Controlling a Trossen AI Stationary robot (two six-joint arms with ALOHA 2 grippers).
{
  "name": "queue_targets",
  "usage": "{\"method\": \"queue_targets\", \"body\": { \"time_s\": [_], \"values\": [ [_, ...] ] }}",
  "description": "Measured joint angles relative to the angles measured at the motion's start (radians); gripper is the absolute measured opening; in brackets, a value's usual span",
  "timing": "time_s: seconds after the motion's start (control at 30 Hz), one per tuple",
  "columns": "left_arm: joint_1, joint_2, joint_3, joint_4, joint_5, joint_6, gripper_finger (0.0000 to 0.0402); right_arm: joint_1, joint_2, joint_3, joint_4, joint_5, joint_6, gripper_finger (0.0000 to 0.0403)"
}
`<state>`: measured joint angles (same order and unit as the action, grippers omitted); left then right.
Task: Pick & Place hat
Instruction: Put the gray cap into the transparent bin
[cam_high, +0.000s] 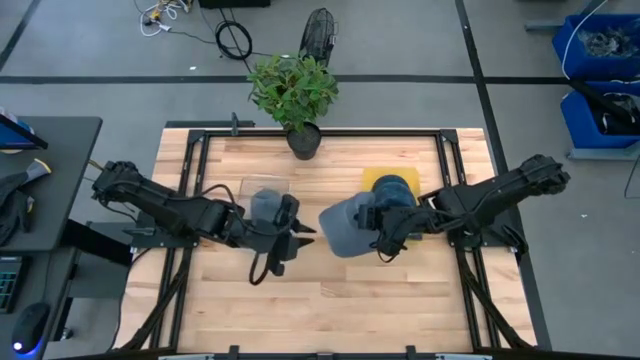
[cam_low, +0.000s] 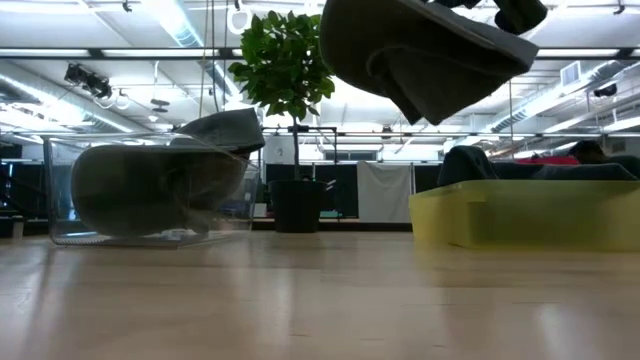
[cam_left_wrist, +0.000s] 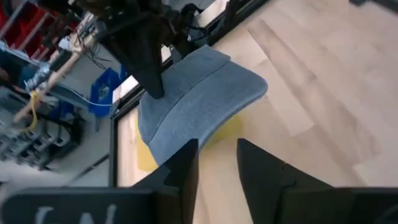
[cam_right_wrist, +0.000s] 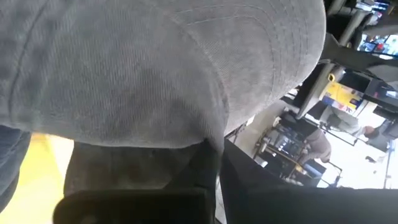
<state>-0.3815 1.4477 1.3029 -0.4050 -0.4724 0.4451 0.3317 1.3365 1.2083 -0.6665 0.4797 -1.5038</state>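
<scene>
- Above the middle of the wooden table (cam_high: 400, 300), the right gripper (cam_high: 385, 232) is holding a grey hat (cam_high: 347, 225) in the air; the low view is showing the hat (cam_low: 420, 50) hanging well clear of the table surface.
- The jaws of the right gripper are pinching the hat; in the right wrist view the grey fabric (cam_right_wrist: 161, 68) is filling most of the picture, with the dark fingers closing on its edge.
- The hat is hanging just beside the yellow bin (cam_high: 392, 180), on the side toward the table centre, and another dark hat (cam_high: 393, 188) is lying inside that bin.
- The left gripper (cam_high: 298, 238) is moving near the hat, pointing at it, and its jaws are standing a little apart with nothing between them.
- A clear container (cam_low: 150, 190) with one more grey hat (cam_high: 265, 205) is standing under the left arm.
- A potted plant (cam_high: 295, 95) is standing at the far edge of the table.
</scene>
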Motion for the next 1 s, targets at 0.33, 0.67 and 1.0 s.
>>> {"method": "queue_targets", "body": {
  "time_s": [0.33,0.67,1.0],
  "values": [
    [0.004,0.094,0.000,0.050,-0.127,0.221,0.0183,-0.032,0.000,-0.001,0.036,-0.076,0.003,0.0006],
    [0.028,0.158,0.000,0.123,-0.143,0.219,0.0167,-0.037,0.000,-0.001,0.055,-0.156,0.057,0.0006],
    [0.038,0.157,0.000,0.136,-0.262,0.185,0.0015,-0.038,0.000,-0.002,0.108,-0.165,0.210,0.0011]
  ]
}}
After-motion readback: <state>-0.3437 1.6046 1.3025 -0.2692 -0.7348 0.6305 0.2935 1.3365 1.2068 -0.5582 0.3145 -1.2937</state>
